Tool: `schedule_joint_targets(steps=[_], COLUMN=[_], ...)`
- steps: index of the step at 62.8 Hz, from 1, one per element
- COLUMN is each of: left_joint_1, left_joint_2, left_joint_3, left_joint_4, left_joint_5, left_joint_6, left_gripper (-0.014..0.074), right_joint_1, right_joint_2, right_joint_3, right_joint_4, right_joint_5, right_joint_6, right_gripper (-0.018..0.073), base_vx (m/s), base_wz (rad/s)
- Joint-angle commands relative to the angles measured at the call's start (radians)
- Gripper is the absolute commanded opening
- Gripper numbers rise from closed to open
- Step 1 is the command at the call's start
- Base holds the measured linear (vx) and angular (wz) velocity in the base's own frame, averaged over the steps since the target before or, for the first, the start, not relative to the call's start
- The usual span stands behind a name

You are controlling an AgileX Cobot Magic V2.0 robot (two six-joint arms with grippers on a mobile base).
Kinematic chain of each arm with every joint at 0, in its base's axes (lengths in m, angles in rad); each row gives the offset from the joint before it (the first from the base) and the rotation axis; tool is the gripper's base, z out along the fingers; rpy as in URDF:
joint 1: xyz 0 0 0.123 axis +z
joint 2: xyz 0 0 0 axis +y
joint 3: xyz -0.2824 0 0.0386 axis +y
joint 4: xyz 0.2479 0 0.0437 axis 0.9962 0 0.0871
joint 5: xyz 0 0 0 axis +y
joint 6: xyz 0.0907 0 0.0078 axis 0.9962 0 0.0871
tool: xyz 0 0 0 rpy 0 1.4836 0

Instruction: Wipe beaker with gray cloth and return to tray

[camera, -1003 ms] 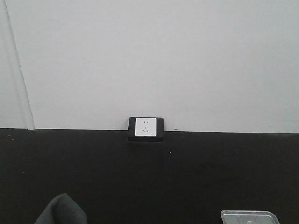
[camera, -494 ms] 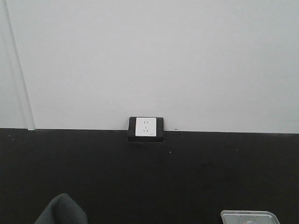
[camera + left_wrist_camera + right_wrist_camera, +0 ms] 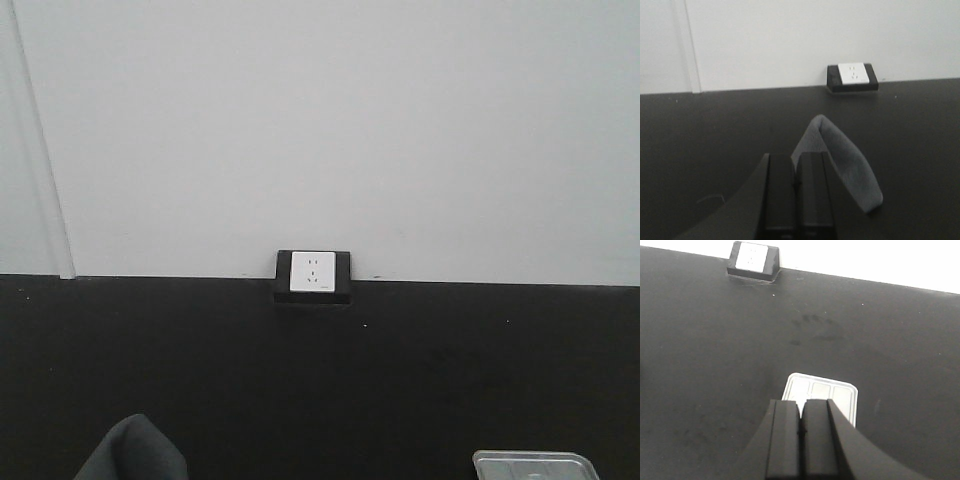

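The gray cloth stands as a folded loop on the black table, just past and to the right of my left gripper. The left jaws are pressed together; the cloth's near edge runs behind the right fingertip, and I cannot tell whether it touches. The cloth shows as a hump at the bottom left of the front view. My right gripper is shut and empty above the near edge of the white tray, also in the front view. The tray's visible part is bare. The beaker is out of view.
A white socket in a black box sits at the table's back edge against the white wall, also in the left wrist view and the right wrist view. Smudges mark the table beyond the tray.
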Motion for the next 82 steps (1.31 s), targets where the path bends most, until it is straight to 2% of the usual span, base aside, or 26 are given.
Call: schedule_joint_targets(steps=[1,48,55,71,76,82], left_joint_1=[-0.004,-0.004,-0.004,-0.004,-0.004,-0.004], left_joint_2=[-0.016,-0.015,-0.015,-0.015,-0.015,-0.015], left_joint_3=[0.03,0.031,0.031,0.031,0.031,0.031], left_joint_4=[-0.001,0.0,0.0,0.0,0.0,0.0], left_joint_5=[-0.087,-0.08,-0.08,-0.08,-0.08,-0.08], left_joint_6=[-0.012,-0.011,-0.011,-0.011,-0.011,-0.011], left_gripper=[-0.0006,-0.0006,-0.0006,-0.0006,-0.0006,-0.0006], right_joint_1=[-0.003,-0.003,-0.003,-0.05,-0.05,-0.05], right_joint_2=[0.007,-0.004,-0.077,-0.387,-0.482,-0.585], right_joint_3=[-0.027,-0.015,0.093,0.548,0.683,0.818], right_joint_4=[0.003,-0.01,-0.087,-0.276,-0.292,-0.264], right_joint_5=[-0.069,-0.09,-0.235,-0.802,-0.926,-1.013], right_joint_6=[-0.005,-0.005,0.0,0.079,0.108,0.174], right_gripper=[-0.0011,-0.0011,-0.0011,-0.0011,-0.0011,-0.0011], base_vx=[0.0,0.0,0.0,0.0,0.0,0.0], base_wz=[0.0,0.0,0.0,0.0,0.0,0.0])
